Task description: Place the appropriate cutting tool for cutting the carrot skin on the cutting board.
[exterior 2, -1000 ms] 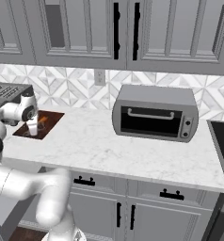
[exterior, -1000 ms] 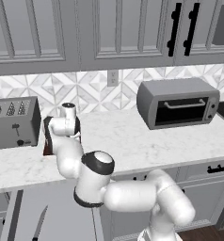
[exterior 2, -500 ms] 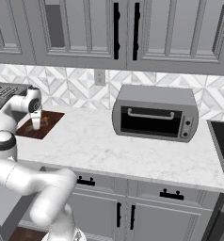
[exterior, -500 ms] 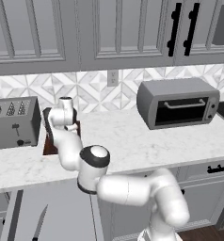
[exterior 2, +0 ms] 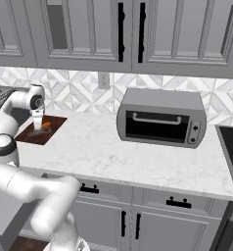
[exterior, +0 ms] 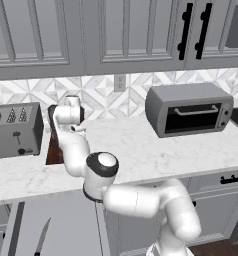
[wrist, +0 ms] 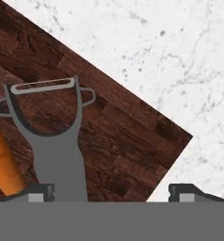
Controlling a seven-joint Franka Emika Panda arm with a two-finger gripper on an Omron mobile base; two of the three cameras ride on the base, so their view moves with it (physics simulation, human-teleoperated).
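Standing spread wide, the fingers (wrist: 41, 189) grip nothing. Peeler (wrist: 50, 141) lies flat on the cutting board (wrist: 123, 141), beside the left fingertip; carrot (wrist: 4, 164) alongside.

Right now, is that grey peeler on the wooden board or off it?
On it. In the hand view the peeler lies flat over the dark cutting board, beside the carrot, with the gripper open above it.

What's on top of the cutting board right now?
On the cutting board the peeler lies flat, with the carrot beside its handle. The claw hangs open just above, fingertips apart. The handle's end is hidden behind the gripper's grey body, and most of the carrot is cut off by the picture's edge.
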